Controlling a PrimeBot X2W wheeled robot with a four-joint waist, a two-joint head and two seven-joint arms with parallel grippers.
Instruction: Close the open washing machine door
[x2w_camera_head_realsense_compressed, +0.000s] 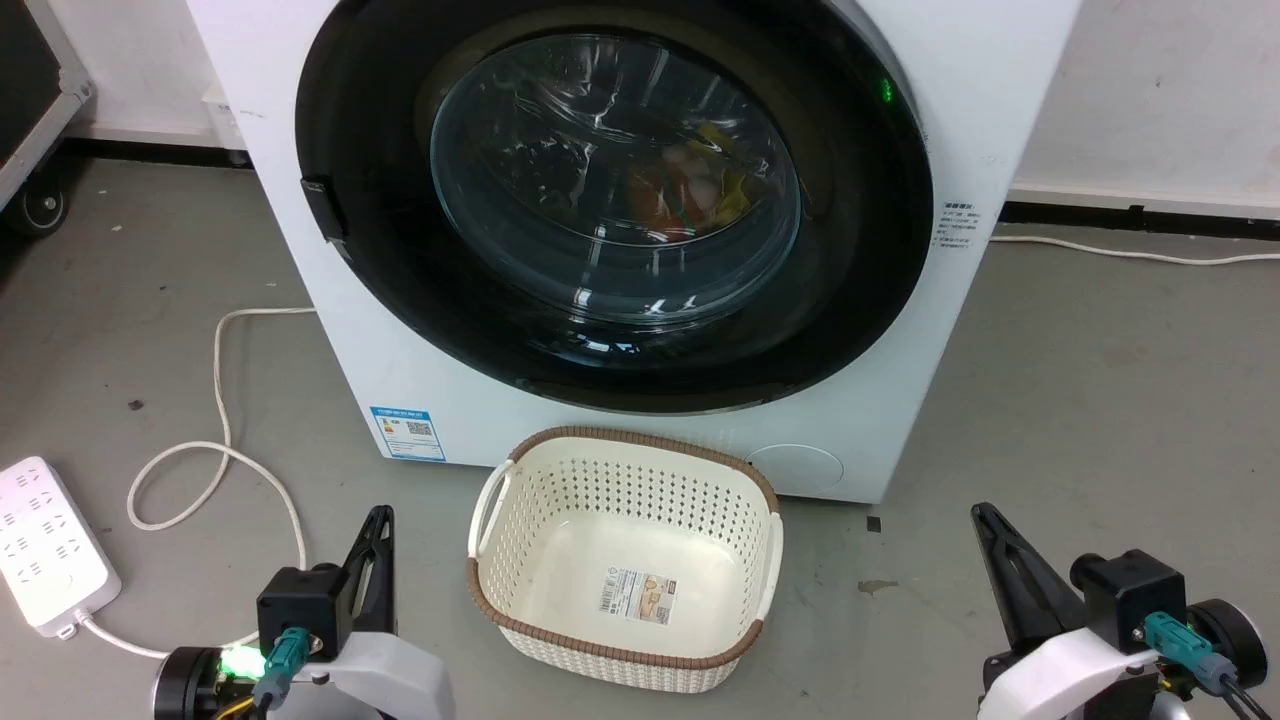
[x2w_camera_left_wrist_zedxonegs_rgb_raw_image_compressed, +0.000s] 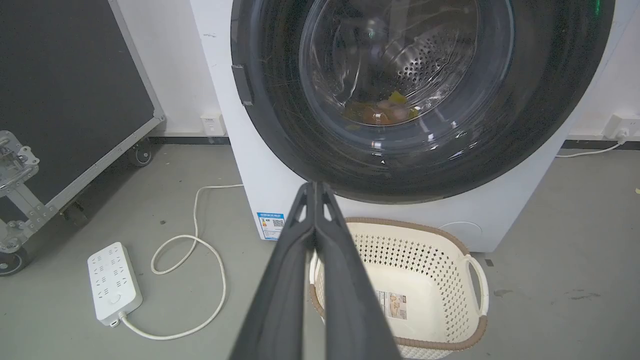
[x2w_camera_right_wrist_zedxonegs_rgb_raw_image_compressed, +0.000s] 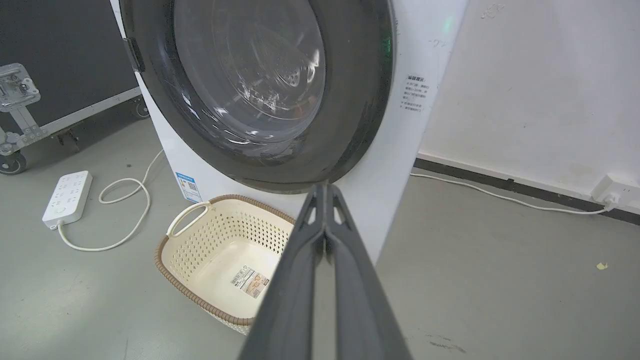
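Observation:
The washing machine (x2w_camera_head_realsense_compressed: 480, 390) is a big white box standing right before me. The washing machine door (x2w_camera_head_realsense_compressed: 615, 180), with a wide glossy black rim around a clear glass bowl, lies flat against its front with no gap visible. Coloured laundry shows through the glass, and a green light (x2w_camera_head_realsense_compressed: 886, 90) glows at the rim's upper right. My left gripper (x2w_camera_head_realsense_compressed: 378, 520) sits low at the left, fingers together, shut on nothing, well short of the door (x2w_camera_left_wrist_zedxonegs_rgb_raw_image_compressed: 400, 75). At the lower right my right gripper (x2w_camera_head_realsense_compressed: 985, 515) is likewise shut, apart from the door (x2w_camera_right_wrist_zedxonegs_rgb_raw_image_compressed: 250, 85).
A cream perforated basket (x2w_camera_head_realsense_compressed: 600, 480) with a brown rim stands on the grey floor just before the machine, between my grippers. A white power strip (x2w_camera_head_realsense_compressed: 45, 545) and its looped cord (x2w_camera_head_realsense_compressed: 220, 400) lie at the left. A black wheeled case (x2w_camera_left_wrist_zedxonegs_rgb_raw_image_compressed: 65, 90) stands further left.

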